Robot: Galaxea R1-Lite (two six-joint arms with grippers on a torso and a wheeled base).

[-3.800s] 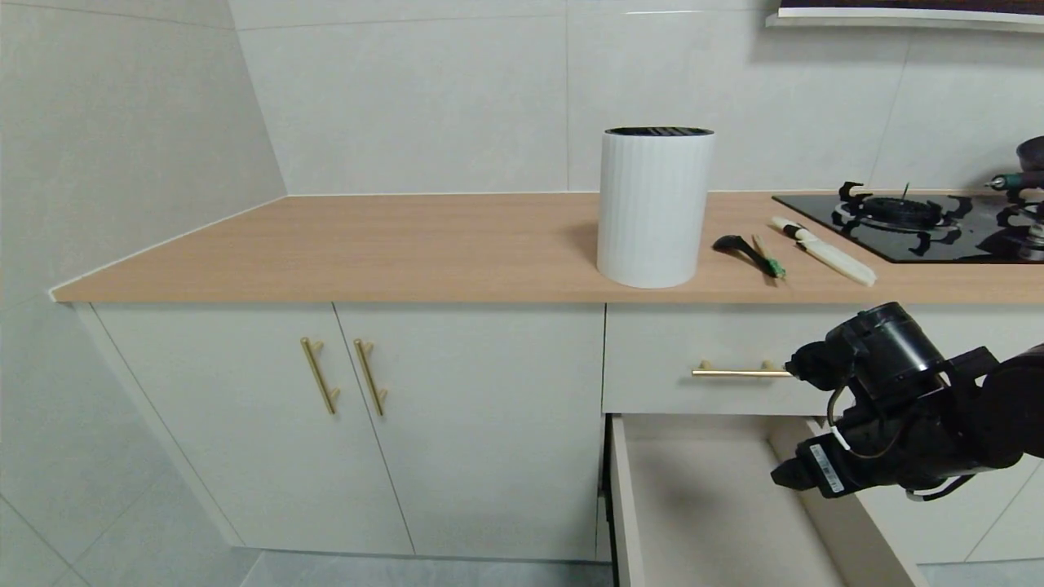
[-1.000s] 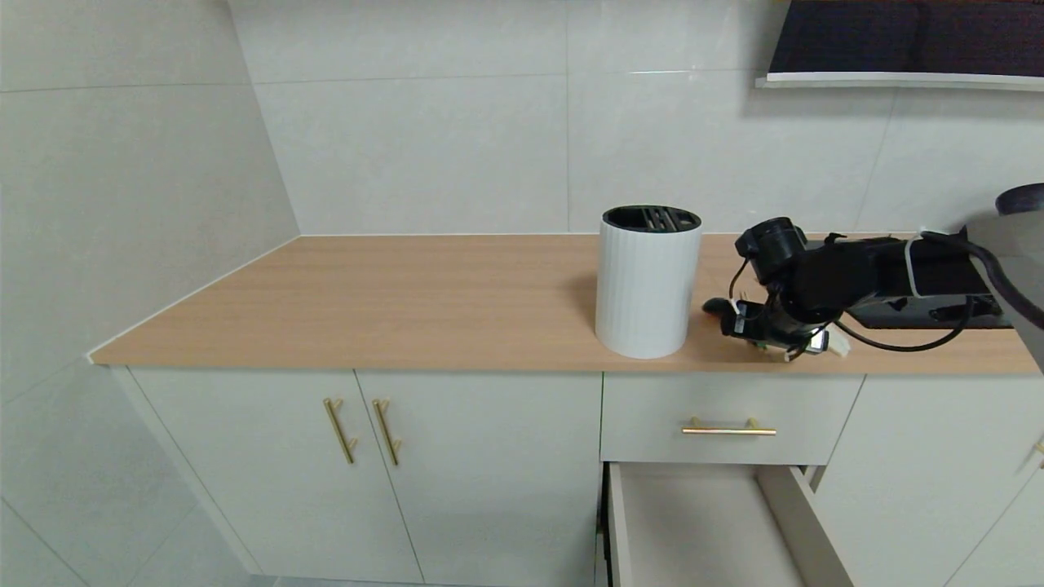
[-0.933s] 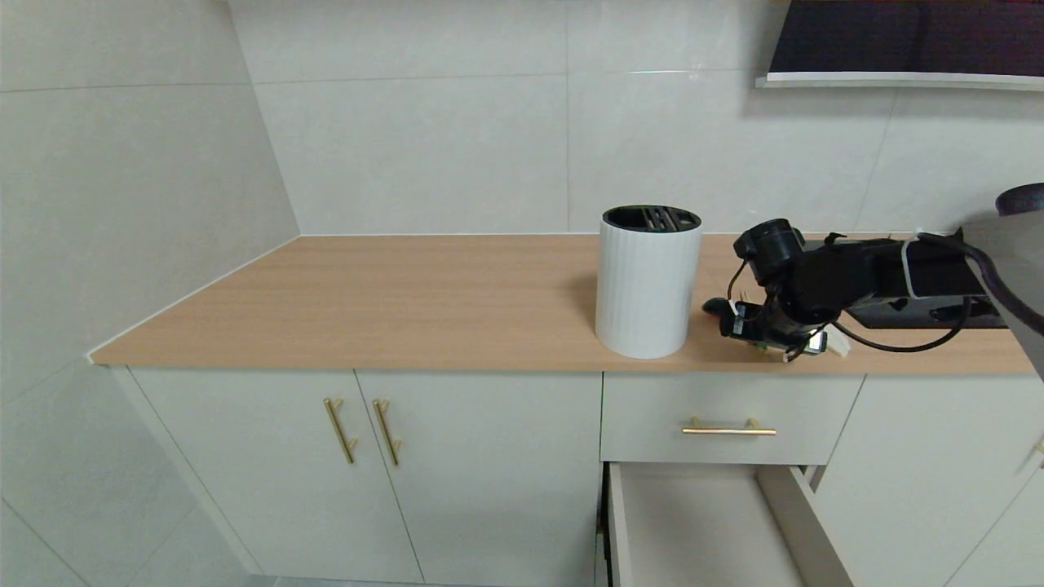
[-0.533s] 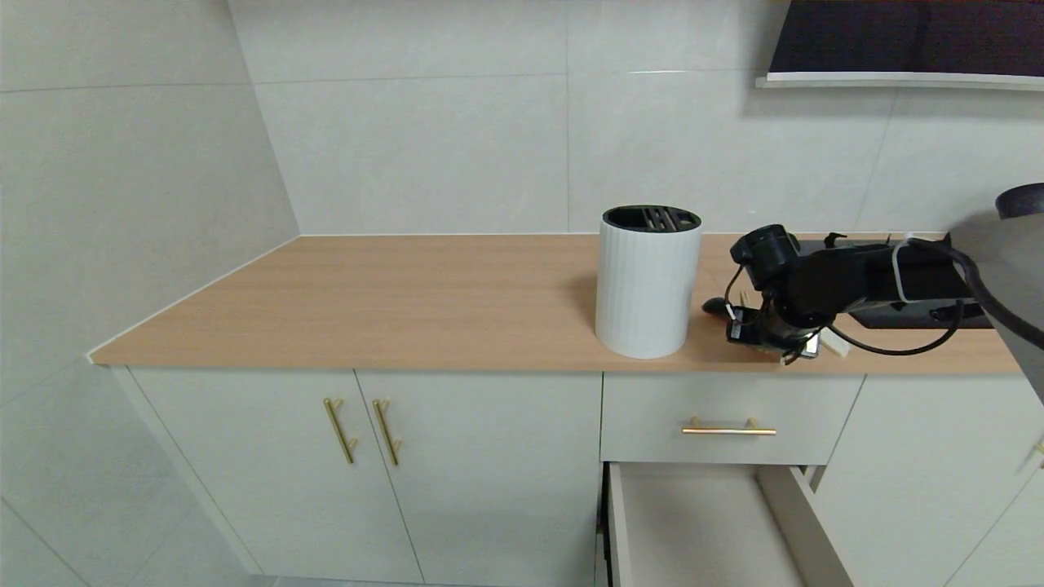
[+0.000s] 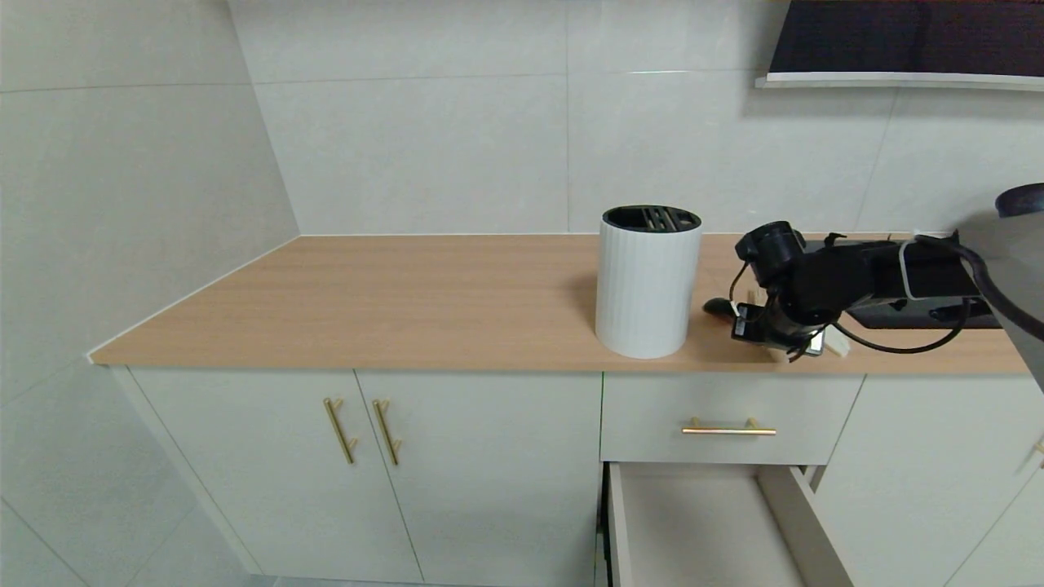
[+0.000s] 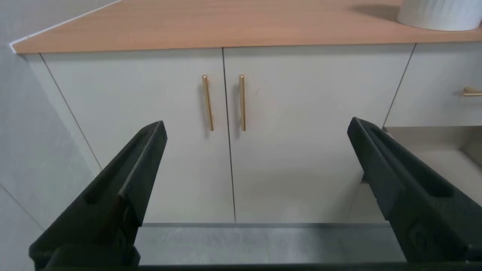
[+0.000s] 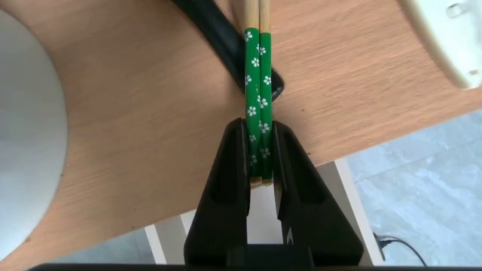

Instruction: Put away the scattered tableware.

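The right pincer [image 7: 260, 132] is closed tight on a pair of slim pale wooden chopsticks [image 7: 256, 68] whose near ends are painted green with small white flowers. The two sticks lie side by side, and the black fingers [image 7: 235, 154] pinch them at the green ends. The sticks run straight out ahead of the pincer, low over the light wood-grain counter [image 7: 135, 150]. They cross above the handle of a black plastic spoon [image 7: 224, 47] that lies slantwise just beyond the fingertips. Whether the sticks touch that handle or the counter cannot be told. Their far ends are cut off at the edge of the right wrist view. In the head view the right pincer [image 5: 775, 342] and its wrist hide all but their pale far ends. The spoon's dark bowl [image 5: 716, 306] peeps out there too, between the pincer and the tall white ribbed cylindrical holder [image 5: 647, 285] just beside it. On the pincer's other side lies a cream-white knife [image 7: 444, 38], near but apart, mostly cut off. The left pincer [image 6: 256, 132] is spread wide with nothing between its fingers, facing pale cupboard doors [image 6: 301, 135] below the counter.
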